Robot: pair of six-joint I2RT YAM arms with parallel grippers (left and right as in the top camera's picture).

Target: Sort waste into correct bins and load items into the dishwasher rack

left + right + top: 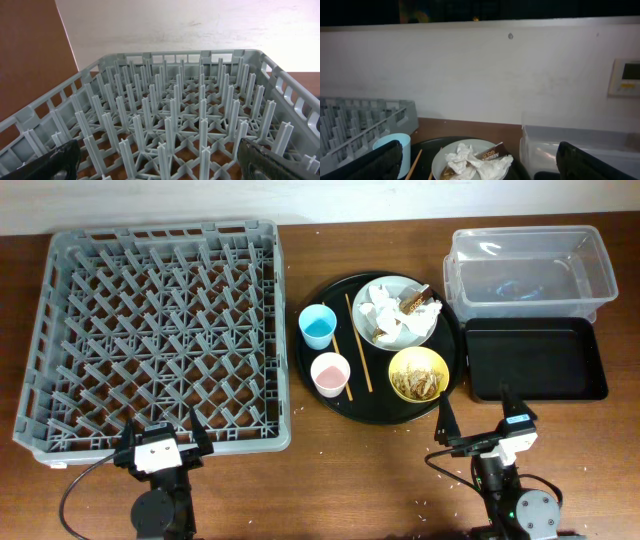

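The grey dishwasher rack (160,330) fills the left of the table and holds nothing; it also fills the left wrist view (170,100). A round black serving tray (340,395) holds a white plate (372,330) with crumpled napkins (385,310) and a brown wrapper (418,302), a yellow bowl (418,373) of tan scraps, a light-blue cup (318,326), a pink cup (330,373) and chopsticks (358,340). The clear tub (528,270) and black tray bin (535,358) stand at the right. My left gripper (162,442) is open at the rack's near edge. My right gripper (478,420) is open, near the serving tray.
Crumbs are scattered on the brown table near its front edge (430,500). A white wall (480,75) runs behind the table. In the right wrist view the plate (445,157), blue cup (402,147) and clear tub (580,142) lie ahead of my fingers.
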